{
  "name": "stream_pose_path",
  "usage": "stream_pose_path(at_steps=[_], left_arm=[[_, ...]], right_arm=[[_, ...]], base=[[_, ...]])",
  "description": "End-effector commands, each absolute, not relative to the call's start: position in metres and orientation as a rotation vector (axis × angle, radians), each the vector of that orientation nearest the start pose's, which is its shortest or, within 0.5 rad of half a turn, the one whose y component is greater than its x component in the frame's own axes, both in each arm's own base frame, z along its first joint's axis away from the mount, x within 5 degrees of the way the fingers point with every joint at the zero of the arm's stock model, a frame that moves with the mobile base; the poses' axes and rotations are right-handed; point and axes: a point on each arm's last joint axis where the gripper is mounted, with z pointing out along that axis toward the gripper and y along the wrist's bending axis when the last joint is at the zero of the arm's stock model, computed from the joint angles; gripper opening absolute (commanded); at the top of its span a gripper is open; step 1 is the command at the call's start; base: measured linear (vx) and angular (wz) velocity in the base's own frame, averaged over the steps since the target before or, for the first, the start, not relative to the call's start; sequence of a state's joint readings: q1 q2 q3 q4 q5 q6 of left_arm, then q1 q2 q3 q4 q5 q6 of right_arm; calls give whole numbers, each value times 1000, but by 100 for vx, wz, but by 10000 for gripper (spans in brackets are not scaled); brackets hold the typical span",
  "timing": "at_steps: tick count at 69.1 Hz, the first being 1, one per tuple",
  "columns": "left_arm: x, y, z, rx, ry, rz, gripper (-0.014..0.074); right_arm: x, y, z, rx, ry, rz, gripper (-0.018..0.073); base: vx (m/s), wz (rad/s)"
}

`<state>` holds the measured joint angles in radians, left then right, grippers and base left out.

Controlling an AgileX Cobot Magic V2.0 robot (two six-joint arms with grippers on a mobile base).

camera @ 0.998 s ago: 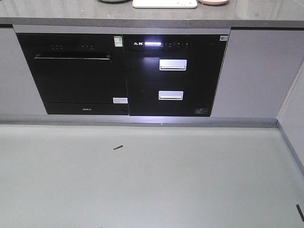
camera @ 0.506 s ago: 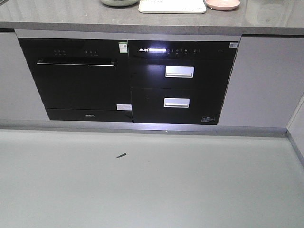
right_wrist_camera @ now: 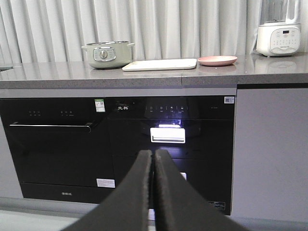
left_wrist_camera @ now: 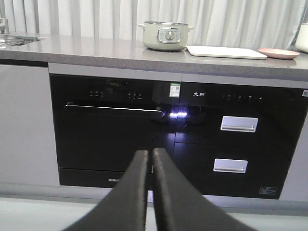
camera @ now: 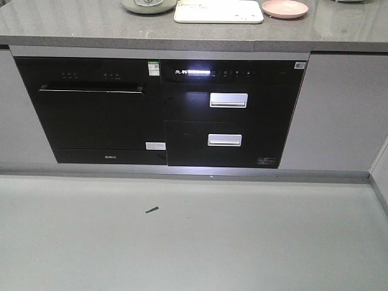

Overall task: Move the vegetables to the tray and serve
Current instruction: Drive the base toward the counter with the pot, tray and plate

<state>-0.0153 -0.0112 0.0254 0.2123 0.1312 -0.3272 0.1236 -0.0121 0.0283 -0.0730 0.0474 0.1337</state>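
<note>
The cream tray point(camera: 219, 11) lies flat on the grey countertop, between a pale green pot and a pink plate; it also shows as the tray point(left_wrist_camera: 226, 51) and the tray point(right_wrist_camera: 160, 64) in the wrist views. No vegetables are in view. My left gripper point(left_wrist_camera: 149, 153) is shut with nothing in it, in front of the black appliance fronts. My right gripper point(right_wrist_camera: 154, 153) is shut and empty too, pointing toward the counter. Both grippers are well short of the counter and higher than its top.
A green pot point(right_wrist_camera: 107, 54) stands left of the tray and a round pink plate point(camera: 285, 8) right of it. A white blender base point(right_wrist_camera: 278, 38) sits far right. Below the counter point(camera: 73, 27) are a black dishwasher point(camera: 91, 115) and a drawer cabinet point(camera: 227, 115). Grey floor point(camera: 194, 242) lies ahead.
The counter and cabinets have slid lower in the front view, and more of the tray, pot and plate shows. The base has drawn closer to the counter.
</note>
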Motion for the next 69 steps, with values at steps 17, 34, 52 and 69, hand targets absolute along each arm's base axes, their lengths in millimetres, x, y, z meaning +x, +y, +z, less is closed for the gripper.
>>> stream_pose_path(at_steps=[17,34,52,69], left_arm=[[57,0,193,-96,1568,-101,-6],[57,0,193,-96,1568,-101,-6],[57,0,193,-96,1568,-101,-6],[57,0,193,-96,1568,-101,-6]], right_arm=[[56,7,202,-50,1484,138,-3],[56,7,202,-50,1484,138,-3],[56,7,202,-50,1484,138,-3],[56,7,202,-50,1484,138,-3]], base=[[11,-6],[10,-12],[9,-9],[9,-8]])
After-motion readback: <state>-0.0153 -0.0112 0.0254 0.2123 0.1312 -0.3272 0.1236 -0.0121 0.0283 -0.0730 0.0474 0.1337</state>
